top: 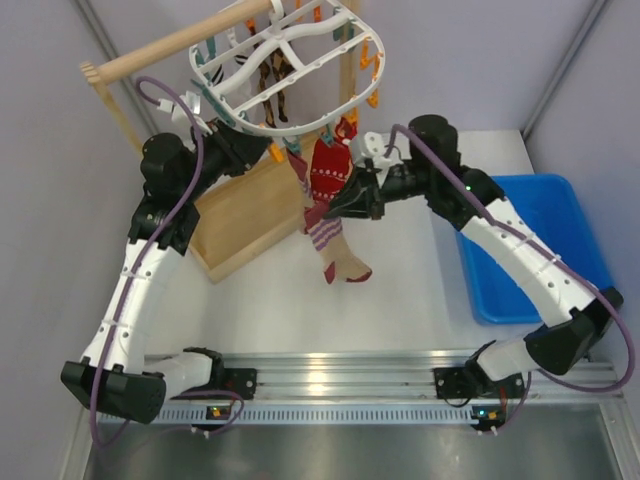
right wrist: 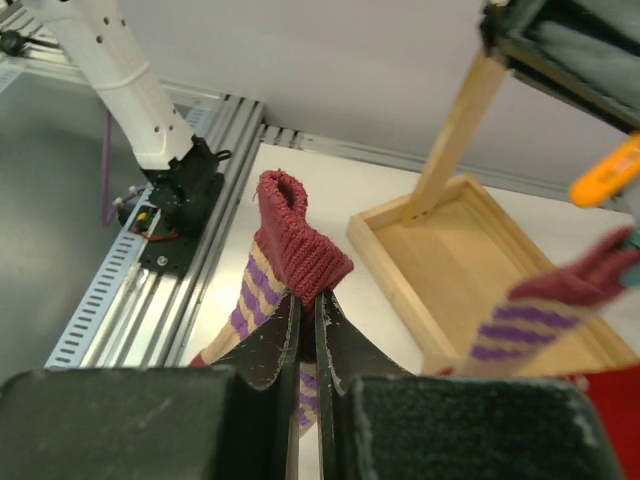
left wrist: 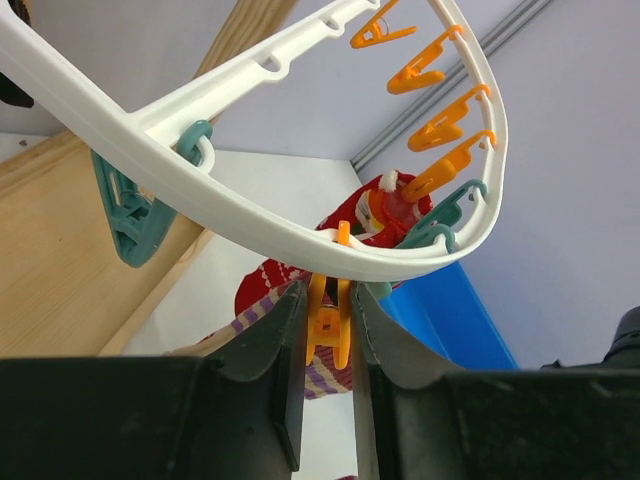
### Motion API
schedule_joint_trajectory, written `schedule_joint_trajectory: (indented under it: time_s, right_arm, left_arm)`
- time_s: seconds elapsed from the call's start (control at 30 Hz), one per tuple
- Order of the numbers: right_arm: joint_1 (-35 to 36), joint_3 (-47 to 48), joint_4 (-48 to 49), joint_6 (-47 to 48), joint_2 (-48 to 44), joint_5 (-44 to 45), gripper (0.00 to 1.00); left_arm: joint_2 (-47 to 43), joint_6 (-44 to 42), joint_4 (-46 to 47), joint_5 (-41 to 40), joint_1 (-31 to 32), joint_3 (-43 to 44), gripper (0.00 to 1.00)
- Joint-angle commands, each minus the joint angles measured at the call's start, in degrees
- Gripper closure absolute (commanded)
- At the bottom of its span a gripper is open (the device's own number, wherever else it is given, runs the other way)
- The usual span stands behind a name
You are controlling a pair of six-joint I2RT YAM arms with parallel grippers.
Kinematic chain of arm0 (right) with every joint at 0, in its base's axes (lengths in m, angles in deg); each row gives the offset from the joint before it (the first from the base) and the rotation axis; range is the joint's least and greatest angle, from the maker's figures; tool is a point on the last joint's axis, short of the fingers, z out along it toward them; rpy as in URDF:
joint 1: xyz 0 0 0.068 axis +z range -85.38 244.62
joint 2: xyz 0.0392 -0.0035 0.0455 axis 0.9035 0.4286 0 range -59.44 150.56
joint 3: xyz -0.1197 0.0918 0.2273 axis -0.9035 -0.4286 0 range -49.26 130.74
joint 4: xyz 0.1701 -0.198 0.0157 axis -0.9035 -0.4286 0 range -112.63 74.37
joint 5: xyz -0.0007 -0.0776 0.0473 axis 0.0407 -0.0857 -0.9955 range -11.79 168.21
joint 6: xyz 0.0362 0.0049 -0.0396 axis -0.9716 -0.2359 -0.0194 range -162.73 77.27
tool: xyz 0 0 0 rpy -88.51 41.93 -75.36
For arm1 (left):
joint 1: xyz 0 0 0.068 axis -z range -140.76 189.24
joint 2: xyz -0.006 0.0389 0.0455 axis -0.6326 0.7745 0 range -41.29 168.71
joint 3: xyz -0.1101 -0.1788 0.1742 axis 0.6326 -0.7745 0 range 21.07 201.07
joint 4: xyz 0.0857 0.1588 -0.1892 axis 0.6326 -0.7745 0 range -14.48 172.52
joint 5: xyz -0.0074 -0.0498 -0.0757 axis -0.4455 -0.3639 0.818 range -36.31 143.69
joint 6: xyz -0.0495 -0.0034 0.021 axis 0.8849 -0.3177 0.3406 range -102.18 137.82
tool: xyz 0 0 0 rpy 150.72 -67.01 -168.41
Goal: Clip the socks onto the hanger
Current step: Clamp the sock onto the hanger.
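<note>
While white table [top: 400, 290] lies between lilac walls [top: 45, 250] | left claw [left wrist: 328, 292] pinches orange clip [left wrist: 328, 340] | right claw [right wrist: 310, 300] pinches striped sock [right wrist: 298, 250]

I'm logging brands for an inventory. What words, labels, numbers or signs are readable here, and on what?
None can be read in any view. The hanger, its clips, the socks, the wooden tray and the blue bin show no lettering on the sides seen.

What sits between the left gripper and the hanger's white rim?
An orange clip, hanging off the hanger rim and squeezed by the left gripper; left wrist view shows it.
</note>
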Motion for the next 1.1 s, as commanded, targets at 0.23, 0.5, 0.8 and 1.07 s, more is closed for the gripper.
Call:
schedule_joint_trajectory:
  time_s: [0.23, 0.5, 0.8, 1.07]
  right_arm:
    - [8.7, 2.1, 15.7, 3.9, 10.8, 13.3, 1.0]
    - [4.9, 4.6, 17.7, 4.9, 15.8, 12.9, 1.0]
    - [2.7, 7.3, 19.3, 2.6, 17.5, 14.0, 1.0]
    - [0.7, 11.3, 20.2, -4.7, 20.5, 13.0, 1.0]
  left_arm:
    - [0.8, -0.4, 3.6, 4.2, -0.2, -0.5, 1.0]
    - [0.6, -0.4, 3.2, 5.0, -0.2, -0.5, 1.0]
    - [1.1, 0.5, 3.9, 7.5, -0.2, -0.6, 1.0]
    - [1.1, -0.1, 4.4, 8.8, -0.1, -1.0, 1.0]
